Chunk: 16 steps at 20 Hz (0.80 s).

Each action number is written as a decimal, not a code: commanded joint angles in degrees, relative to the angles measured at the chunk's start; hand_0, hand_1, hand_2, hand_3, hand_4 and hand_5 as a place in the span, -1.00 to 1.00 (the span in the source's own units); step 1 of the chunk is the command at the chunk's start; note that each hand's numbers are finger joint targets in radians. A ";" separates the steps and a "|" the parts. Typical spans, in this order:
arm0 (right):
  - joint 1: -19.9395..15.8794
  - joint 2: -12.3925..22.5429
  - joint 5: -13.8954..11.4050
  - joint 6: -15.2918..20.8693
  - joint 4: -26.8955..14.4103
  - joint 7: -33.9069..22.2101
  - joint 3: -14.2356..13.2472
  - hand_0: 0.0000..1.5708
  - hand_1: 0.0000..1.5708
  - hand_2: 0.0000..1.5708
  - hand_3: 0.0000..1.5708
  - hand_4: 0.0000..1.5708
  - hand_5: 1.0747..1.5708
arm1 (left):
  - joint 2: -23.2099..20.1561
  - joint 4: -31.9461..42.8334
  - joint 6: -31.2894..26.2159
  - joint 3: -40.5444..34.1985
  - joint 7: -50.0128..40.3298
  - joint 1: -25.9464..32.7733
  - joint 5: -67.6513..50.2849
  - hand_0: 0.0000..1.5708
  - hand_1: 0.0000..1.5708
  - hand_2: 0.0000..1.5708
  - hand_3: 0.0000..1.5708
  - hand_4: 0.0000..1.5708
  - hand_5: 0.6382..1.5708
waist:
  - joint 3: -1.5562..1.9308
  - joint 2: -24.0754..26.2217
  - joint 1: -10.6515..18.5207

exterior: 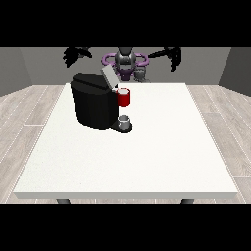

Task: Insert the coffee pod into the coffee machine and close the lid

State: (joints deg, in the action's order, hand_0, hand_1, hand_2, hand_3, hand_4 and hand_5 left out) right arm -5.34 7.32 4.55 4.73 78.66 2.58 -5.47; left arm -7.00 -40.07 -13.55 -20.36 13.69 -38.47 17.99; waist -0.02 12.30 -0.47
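White table (147,162) surface, bare across its near half, fills most of the front view, its near edge closest to the camera. On the far left part of the table stands the black coffee machine (93,105), its grey lid (108,76) raised and tilted back to the left. At the foot of the machine's front, on the dark drip base, sits a small grey thing (125,121) that cannot be told for certain as the coffee pod. Directly above it, at the machine's brew head, is a red thing at the machine (124,97), touching the machine's body on its left side. Behind the table's far edge the robot (126,61) shows small, with a grey torso and purple rings at the shoulders. Both arms are spread wide and raised, well apart from the machine. The hand at the view's left (76,55) hangs above and behind the machine; the hand at the view's right (172,56) hangs beyond the table's far edge. Each hand's fingers splay downward, uncurled, holding nothing.
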 commanded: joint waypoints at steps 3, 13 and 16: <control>-2.94 1.97 -0.02 -3.09 4.65 -3.23 2.03 -1.00 -1.00 -1.00 -1.00 -1.00 1.00 | 3.02 -2.10 -0.69 -0.69 -1.32 5.33 -3.55 -1.00 -1.00 -1.00 -1.00 -1.00 1.00 | 0.01 2.38 2.89; -9.42 4.57 -1.62 -5.18 4.33 -5.96 2.39 -1.00 -1.00 -1.00 -1.00 -0.83 1.00 | 5.39 -12.27 -5.88 2.14 -1.08 13.03 -8.59 -1.00 -1.00 -1.00 -1.00 -1.00 1.00 | 0.03 -0.49 9.14; -10.15 3.06 -3.42 -4.93 3.23 -5.35 4.17 -1.00 -1.00 -1.00 -1.00 -0.73 1.00 | 6.72 -17.22 -4.98 3.08 -5.87 13.10 -10.82 -1.00 -1.00 -1.00 -1.00 -0.72 1.00 | 0.03 -1.69 9.02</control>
State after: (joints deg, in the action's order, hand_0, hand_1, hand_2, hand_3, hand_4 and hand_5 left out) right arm -13.86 10.58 3.11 -0.32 83.06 -2.75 -2.38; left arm -1.82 -52.37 -18.24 -18.83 10.78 -27.17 9.01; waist 0.00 11.68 7.18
